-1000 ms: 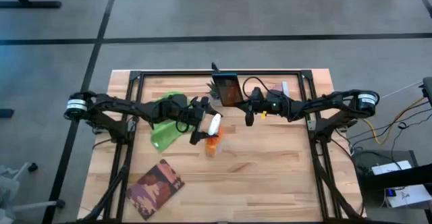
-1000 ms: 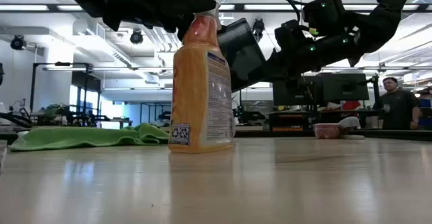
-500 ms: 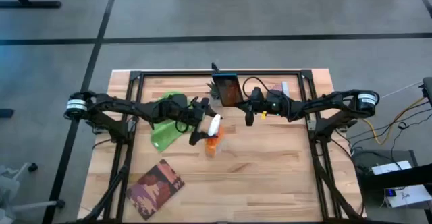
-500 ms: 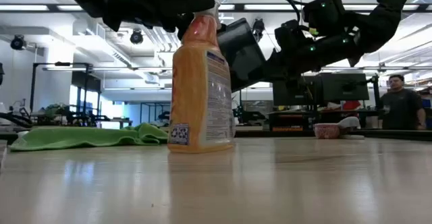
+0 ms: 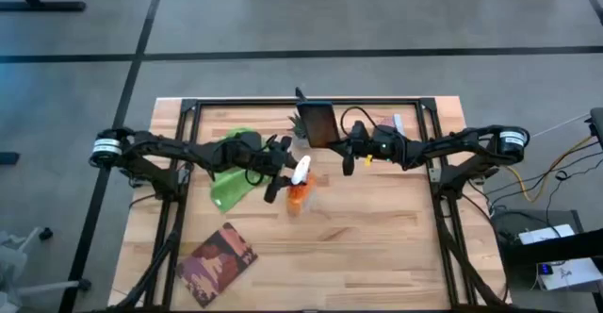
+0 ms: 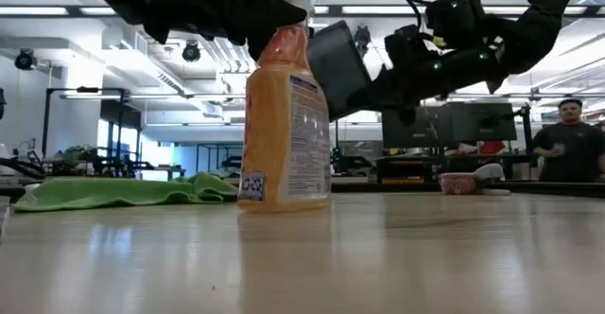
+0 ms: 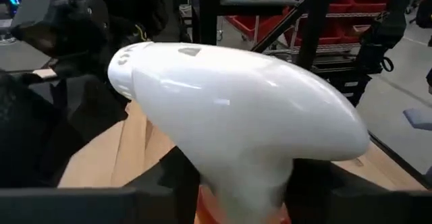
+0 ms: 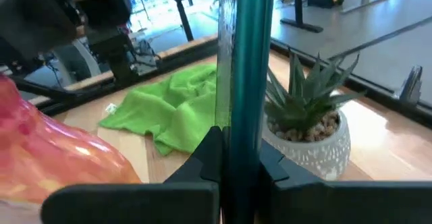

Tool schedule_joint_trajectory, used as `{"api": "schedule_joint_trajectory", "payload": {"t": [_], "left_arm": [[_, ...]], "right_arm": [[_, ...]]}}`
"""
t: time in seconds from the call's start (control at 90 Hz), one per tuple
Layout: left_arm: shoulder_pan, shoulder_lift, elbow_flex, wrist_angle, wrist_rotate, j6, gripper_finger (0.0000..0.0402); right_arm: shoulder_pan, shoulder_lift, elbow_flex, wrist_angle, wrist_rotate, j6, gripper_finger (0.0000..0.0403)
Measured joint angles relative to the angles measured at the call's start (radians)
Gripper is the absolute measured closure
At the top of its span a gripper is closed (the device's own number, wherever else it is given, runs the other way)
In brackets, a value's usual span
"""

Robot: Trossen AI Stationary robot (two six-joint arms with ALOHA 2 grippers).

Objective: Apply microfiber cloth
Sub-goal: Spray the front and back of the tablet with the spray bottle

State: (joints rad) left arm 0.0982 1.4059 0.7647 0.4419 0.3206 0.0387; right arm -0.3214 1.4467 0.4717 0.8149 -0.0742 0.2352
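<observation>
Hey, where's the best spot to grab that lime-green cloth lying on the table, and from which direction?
The lime-green microfiber cloth lies flat and crumpled under the left arm. Probably best to come straight down and pinch a raised fold, like the bunched ridge at its edge, since flat fabric offers no side to grip. The left gripper sits at the orange spray bottle, so it must let go first.

Left arm reaches in from the left edge toward the middle of the counter, left gripper low, jaws closed around the spray bottle neck under its white head. Right arm stretches in from the right edge, raised off the counter, right gripper jaws clamped on the tablet, holding it up on edge.
</observation>
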Motion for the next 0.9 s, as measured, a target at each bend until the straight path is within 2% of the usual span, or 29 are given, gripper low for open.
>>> {"api": "schedule_joint_trajectory", "payload": {"t": [0.067, 0.278, 0.456, 0.689, 0.9], "left_arm": [[0.000, 0.000, 0.000, 0.000, 0.000, 0.004, 0.0236], [0.000, 0.000, 0.000, 0.003, 0.000, 0.005, 0.0131], [0.000, 0.000, 0.000, 0.002, 0.000, 0.003, 0.0084], [0.000, 0.000, 0.000, -0.001, 0.000, 0.003, 0.0079], [-0.001, 0.000, 0.002, -0.026, -0.043, 0.000, 0.0127]], "right_arm": [[0.000, 0.000, 0.000, 0.001, 0.023, 0.004, 0.0395], [-0.020, 0.000, 0.000, 0.004, 0.051, 0.081, 0.0395], [-0.020, 0.000, 0.000, 0.005, 0.049, 0.114, 0.0395], [-0.020, 0.000, 0.000, 0.005, 0.049, 0.135, 0.0395], [-0.020, -0.036, 0.000, -0.007, 0.048, 0.144, 0.0395]]}}
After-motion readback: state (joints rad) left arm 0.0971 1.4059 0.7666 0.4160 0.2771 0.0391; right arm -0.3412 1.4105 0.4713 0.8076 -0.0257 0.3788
